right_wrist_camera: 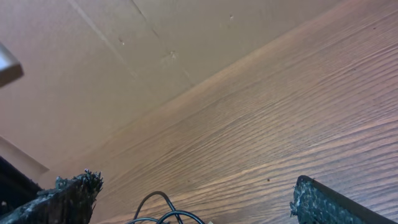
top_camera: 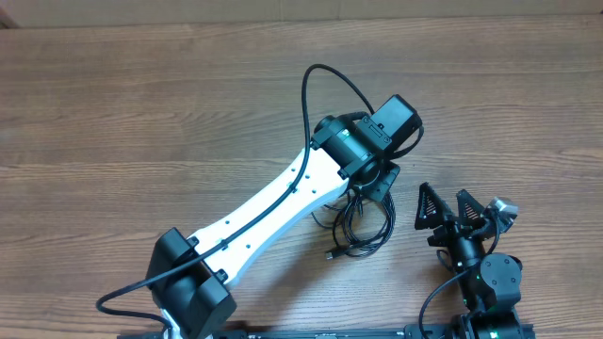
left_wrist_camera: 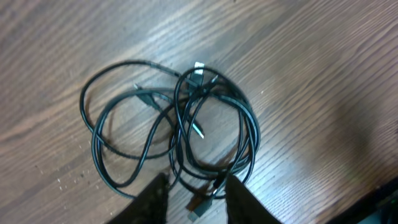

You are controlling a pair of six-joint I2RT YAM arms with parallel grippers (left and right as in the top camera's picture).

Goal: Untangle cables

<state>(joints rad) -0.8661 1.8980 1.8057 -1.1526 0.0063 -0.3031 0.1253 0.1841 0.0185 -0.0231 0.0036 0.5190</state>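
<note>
The cables (left_wrist_camera: 186,124) are a loose tangle of thin black cords lying on the wooden table, with small plug ends (left_wrist_camera: 198,70) showing among the loops. In the overhead view the cables (top_camera: 363,224) lie just below my left gripper (top_camera: 369,193). My left gripper (left_wrist_camera: 196,194) hangs over the near edge of the tangle, jaws parted, with a strand and a plug (left_wrist_camera: 200,205) in the gap and neither finger pressing on them. My right gripper (top_camera: 450,203) stands wide open to the right of the tangle, holding nothing. Its fingers (right_wrist_camera: 68,199) frame bare wood.
The left arm's white link (top_camera: 273,212) crosses the table from the lower left, with its thick black wire (top_camera: 316,85) arching above. Thin black loops (right_wrist_camera: 163,211) show at the bottom edge of the right wrist view. A cardboard wall (right_wrist_camera: 124,62) stands beyond the table.
</note>
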